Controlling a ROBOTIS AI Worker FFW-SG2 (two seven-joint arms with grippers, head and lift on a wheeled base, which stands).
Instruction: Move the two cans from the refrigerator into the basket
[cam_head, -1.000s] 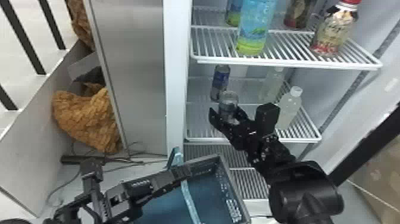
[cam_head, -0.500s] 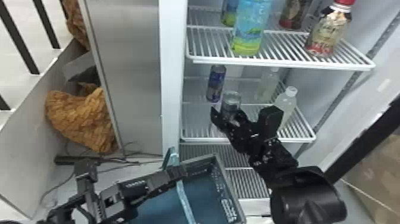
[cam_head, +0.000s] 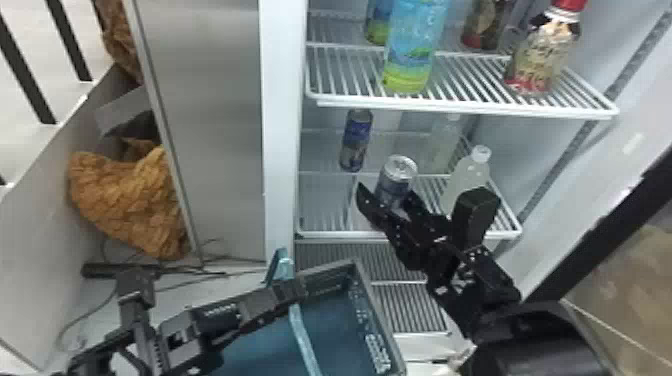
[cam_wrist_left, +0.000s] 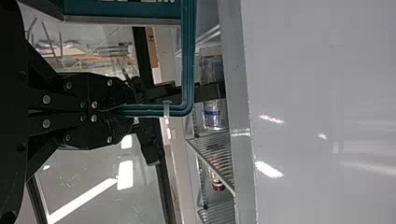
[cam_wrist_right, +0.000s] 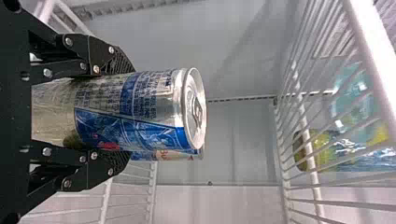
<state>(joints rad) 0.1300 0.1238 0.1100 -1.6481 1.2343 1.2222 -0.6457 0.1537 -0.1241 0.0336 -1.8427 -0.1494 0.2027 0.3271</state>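
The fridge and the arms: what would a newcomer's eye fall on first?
Probably the silver and blue can, gripped in the right pincer by the lower shelf of the fridge. Next might come the teal basket low in the head view, its handle held in the left pincer. The tall blue and green bottle on the upper shelf also stands out.

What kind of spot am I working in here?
Probably a shop or a mock-up of one: an open refrigerator with wire shelves, bottled drinks such as the red-capped bottle, and a blue basket like a shopping basket.
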